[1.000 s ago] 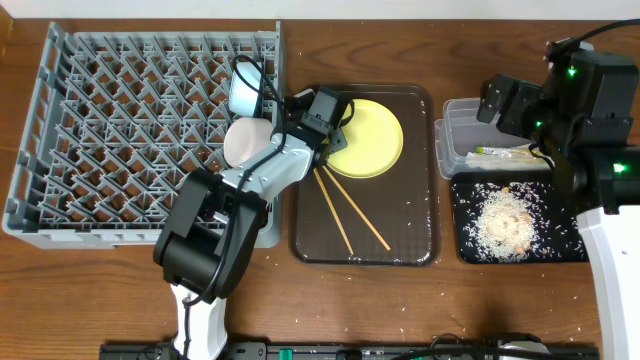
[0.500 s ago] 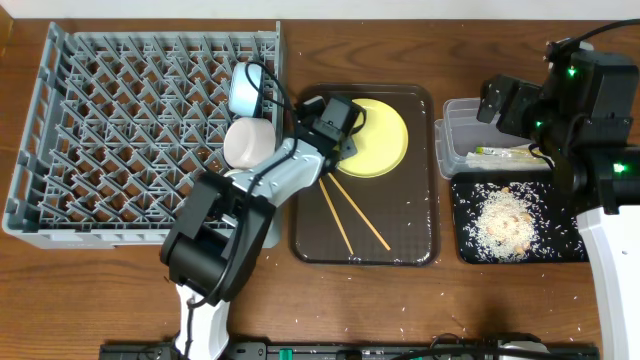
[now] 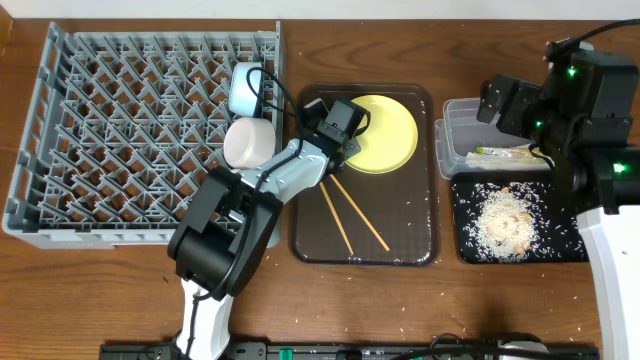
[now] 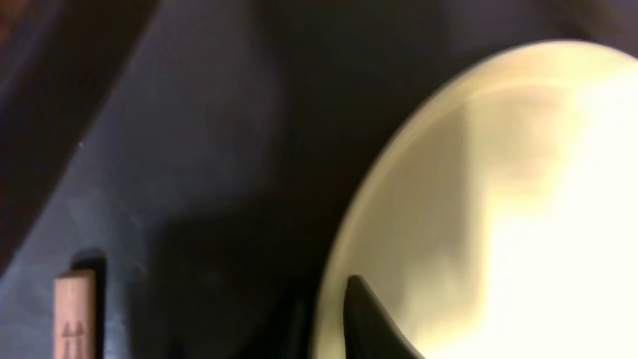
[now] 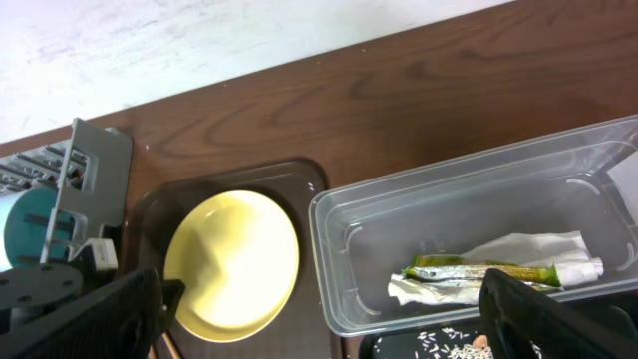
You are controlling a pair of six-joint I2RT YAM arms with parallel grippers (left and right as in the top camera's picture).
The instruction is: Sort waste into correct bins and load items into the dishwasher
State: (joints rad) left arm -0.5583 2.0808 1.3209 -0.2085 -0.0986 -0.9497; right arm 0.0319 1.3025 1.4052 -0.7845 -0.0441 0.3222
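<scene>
L gripper (image 3: 347, 138): clenching on left rim of yellow plate (image 3: 392, 135); in wrist view the rim is sitting btwn its two dark fingers (image 4: 374, 319).
Plate: lying in upper part of dark brown serving tray (image 3: 412, 245), gripped edge facing the rack.
Chopsticks (image 3: 355, 208): lying splayed in a V on same tray, just below plate.
Dish rack (image 3: 120, 130): sitting left of tray; light blue bowl (image 3: 243, 90) & white bowl (image 3: 248, 143) resting at its right edge.
R gripper (image 3: 497, 98): hanging wide open, gripping nothing, over clear tub (image 3: 450, 140).
Tub: holding white paper wrapper (image 5: 533, 247) & green-and-yellow packet (image 5: 469, 269).
Black tray (image 3: 470, 250): sitting just beside tub, carrying rice scraps (image 3: 503, 222).
</scene>
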